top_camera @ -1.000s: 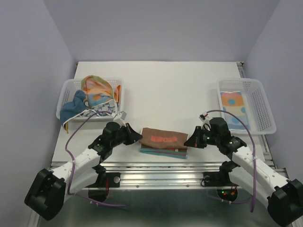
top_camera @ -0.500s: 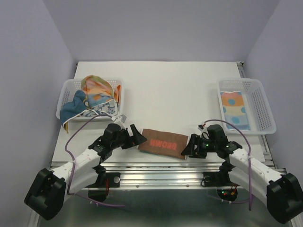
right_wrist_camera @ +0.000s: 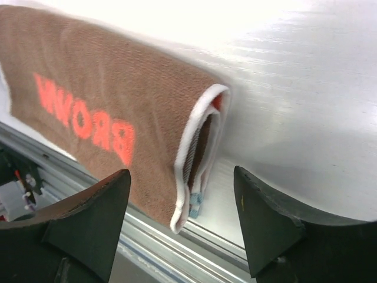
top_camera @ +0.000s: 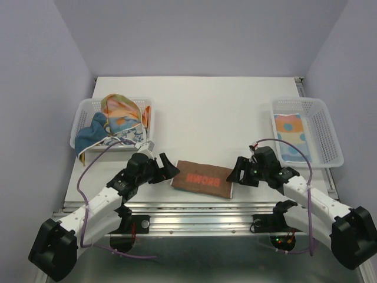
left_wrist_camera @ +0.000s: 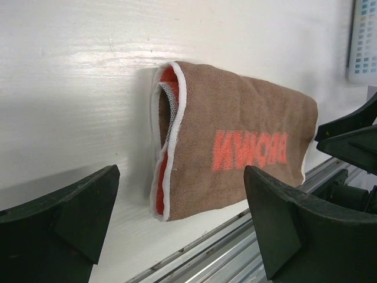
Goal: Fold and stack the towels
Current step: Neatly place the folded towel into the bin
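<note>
- Nearest, along the lower edge of the overhead view, a ribbed metal rail (top_camera: 200, 207) borders the white table (top_camera: 200, 106), whose surface looks painted and faintly grained.
- Just beyond it, at lower centre, the brown towel (top_camera: 202, 180) lies folded into a flat oblong. It is soft looped terry with white piping, red lettering on top and an orange-red inner face showing at both open ends.
- The left gripper (top_camera: 168, 172) sits just off the towel's left end and the right gripper (top_camera: 235, 174) just off its right end. Both claws are spread wide and grip nothing, and their dark, hard wedge fingers are clear of the cloth.
- The step in hand appears to be the end of this fold. The next move likely calls for carrying the limp bundle to the stack without letting its layers splay.
- Farther off at the right, a white perforated basket (top_camera: 327, 134) holds a flat folded circle-print towel (top_camera: 290, 135), which looks like the stack.
- At the upper left, a matching basket (top_camera: 83, 107) holds a rumpled heap of unfolded towels (top_camera: 118, 121), so much of the task remains.
</note>
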Robot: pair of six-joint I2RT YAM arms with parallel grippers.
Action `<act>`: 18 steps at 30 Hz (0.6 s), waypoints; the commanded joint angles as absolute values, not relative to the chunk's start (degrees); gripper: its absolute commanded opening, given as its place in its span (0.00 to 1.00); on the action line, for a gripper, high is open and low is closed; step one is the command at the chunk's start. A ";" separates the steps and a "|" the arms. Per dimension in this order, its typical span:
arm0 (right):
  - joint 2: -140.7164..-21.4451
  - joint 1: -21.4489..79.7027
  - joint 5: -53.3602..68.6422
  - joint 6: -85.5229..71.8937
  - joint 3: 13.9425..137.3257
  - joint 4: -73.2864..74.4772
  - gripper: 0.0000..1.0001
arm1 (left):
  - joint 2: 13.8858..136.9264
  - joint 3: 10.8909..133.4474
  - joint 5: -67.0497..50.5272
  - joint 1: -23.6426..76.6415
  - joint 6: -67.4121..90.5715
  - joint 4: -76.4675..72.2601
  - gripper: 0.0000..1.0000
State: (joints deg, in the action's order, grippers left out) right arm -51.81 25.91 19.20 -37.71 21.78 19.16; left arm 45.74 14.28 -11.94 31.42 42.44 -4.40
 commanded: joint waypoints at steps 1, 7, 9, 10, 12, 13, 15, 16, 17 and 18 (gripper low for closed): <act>-55.54 28.30 13.63 -37.62 24.78 16.88 0.74 | 46.41 16.52 -10.20 31.55 40.61 -4.39 0.99; -63.36 32.69 8.62 -39.20 25.48 13.98 0.63 | 46.23 15.73 -9.58 31.55 40.25 -5.01 0.99; -65.38 34.62 5.12 -39.99 26.01 14.23 0.50 | 46.06 15.65 -9.67 31.55 40.17 -4.92 0.99; -65.91 35.24 3.97 -40.34 26.36 14.50 0.40 | 45.97 15.56 -9.67 31.55 40.17 -4.92 0.99; -67.58 36.29 2.29 -40.52 27.24 15.29 0.31 | 45.70 15.38 -9.49 31.47 40.17 -4.92 0.99; -68.20 36.47 1.76 -40.43 27.42 15.47 0.20 | 45.70 15.29 -9.49 31.55 40.08 -4.92 0.99; -68.99 36.91 0.36 -40.08 27.68 15.21 0.13 | 45.79 15.56 -9.49 31.55 39.99 -4.92 0.99; -69.86 36.83 -1.39 -39.90 27.86 15.03 0.07 | 45.79 15.64 -9.23 31.55 39.90 -4.92 0.99; -70.22 36.83 -2.19 -38.95 28.56 14.77 0.04 | 45.79 15.91 -9.05 31.55 39.90 -4.92 0.99; -70.49 36.91 -4.81 -38.33 29.17 14.85 0.02 | 45.79 16.00 -8.97 31.47 39.82 -4.83 0.99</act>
State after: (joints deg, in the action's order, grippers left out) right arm -68.40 36.34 5.37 -40.34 26.50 14.70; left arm 46.44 14.28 -10.11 31.42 41.12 -3.99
